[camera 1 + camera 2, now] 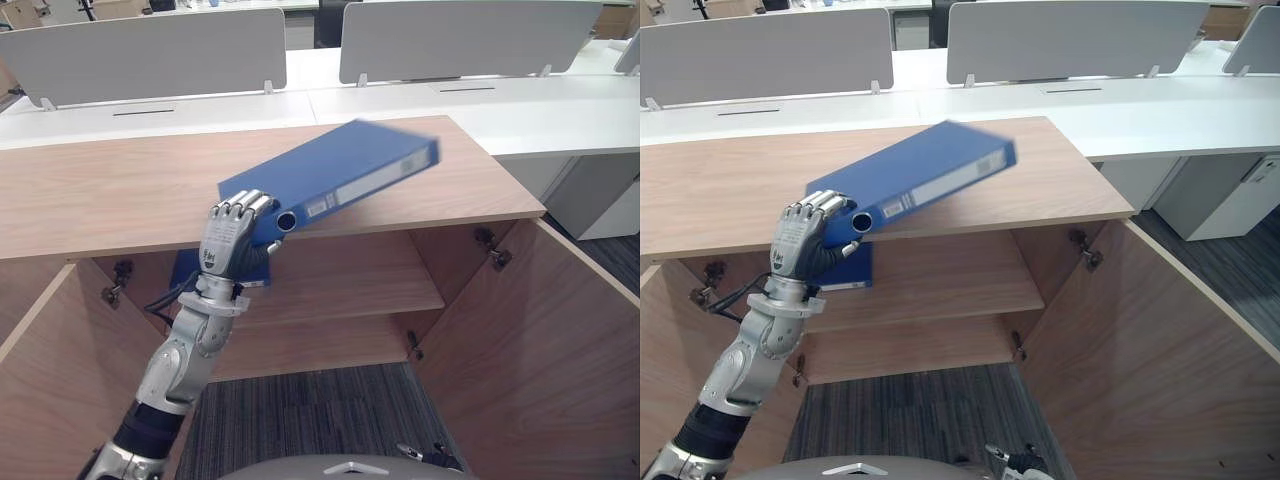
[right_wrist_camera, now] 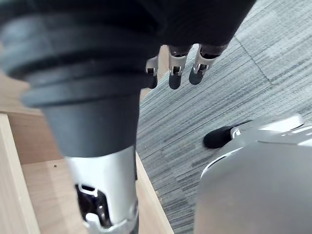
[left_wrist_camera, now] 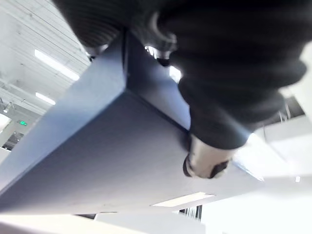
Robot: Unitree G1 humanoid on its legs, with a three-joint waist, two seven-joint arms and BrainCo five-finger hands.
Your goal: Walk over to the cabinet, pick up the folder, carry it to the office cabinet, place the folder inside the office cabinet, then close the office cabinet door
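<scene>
Office cabinet (image 1: 120,190), light wood, both doors swung wide: left door (image 1: 40,380) at the cabinet's left edge, metal hinge (image 1: 117,283) on the inner wall beside it. Left arm rising from below, in front of the cabinet's open left half, forearm near upright, wrist straight. Left hand (image 1: 228,232) raised level with the front edge of the cabinet's top board, back of hand facing the head camera, fingers (image 1: 245,207) curled over the near end of the folder (image 1: 335,180); left wrist view shows the thumb (image 3: 207,163) pressed against the folder's broad face, so the hand is clamped on it. Folder: blue lever-arch type, pale spine label, round finger hole at the held end; carried in the air above the cabinet's top, tilted, far end higher and pointing to the cabinet's right rear. Second blue item (image 1: 855,268) behind the hand, on the cabinet's upper shelf (image 1: 340,275), left part; kind not certain. Right door (image 1: 540,350) at the cabinet's right edge, hinge (image 1: 492,250) at its inner wall. Right hand (image 2: 175,68) low beside the cabinet, over grey carpet (image 2: 234,83), fingers hanging loose, holding nothing. White desks (image 1: 400,100) with grey divider panels (image 1: 150,50) behind the cabinet
</scene>
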